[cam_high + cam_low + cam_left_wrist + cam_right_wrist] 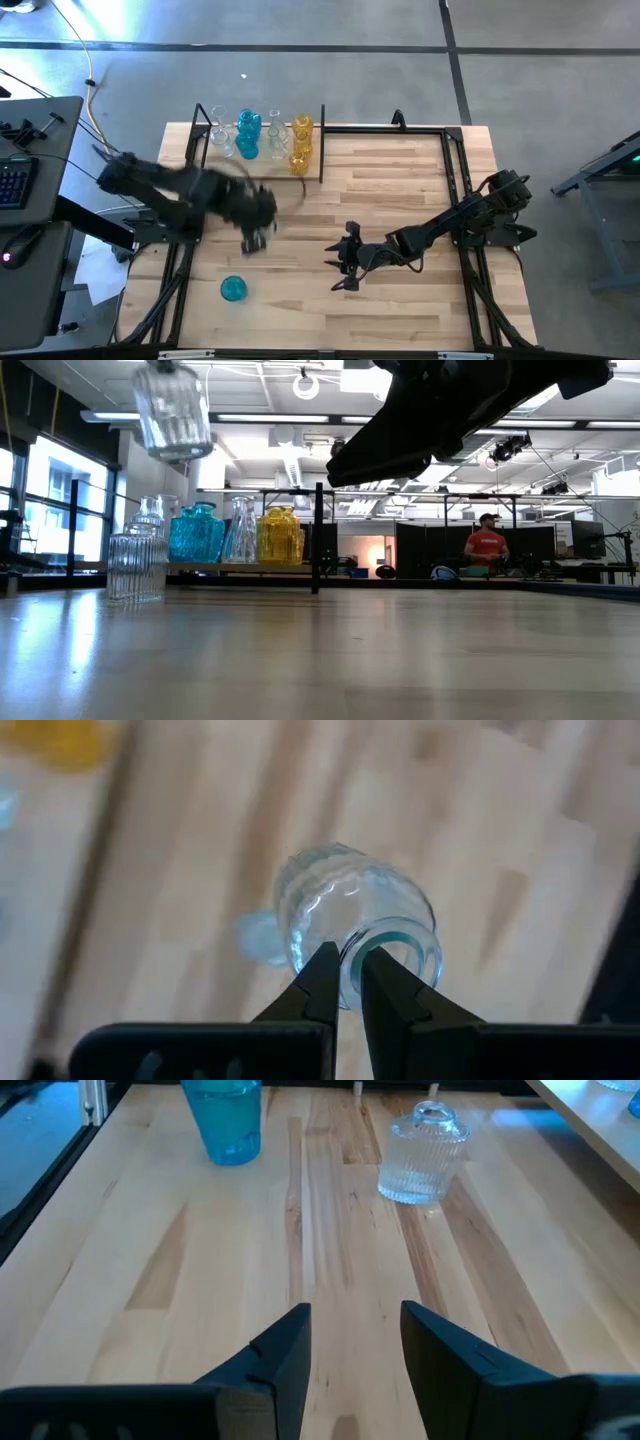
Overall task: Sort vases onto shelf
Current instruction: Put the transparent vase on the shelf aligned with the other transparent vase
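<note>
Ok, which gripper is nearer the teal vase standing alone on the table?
Left. The left gripper sits just behind the teal vase, toward the shelf, shut on a clear vase. The right gripper is farther, out to its side, open.

My dark left gripper [345,982] is pinching a clear, ribbed vase [350,915] whose rim is showing a teal tint. Another clear vase [423,1153], ribbed in fine upright lines, is standing on the pale, striped wood desk [150,1280]. A teal-blue vase [233,289] is glowing near the desk's front edge. On the light-wood shelf [200,567] with its black posts, teal [196,533], clear and amber-yellow [279,536] vases are shining side by side. My right gripper [352,1350] is showing dark, plain fingers.
</note>
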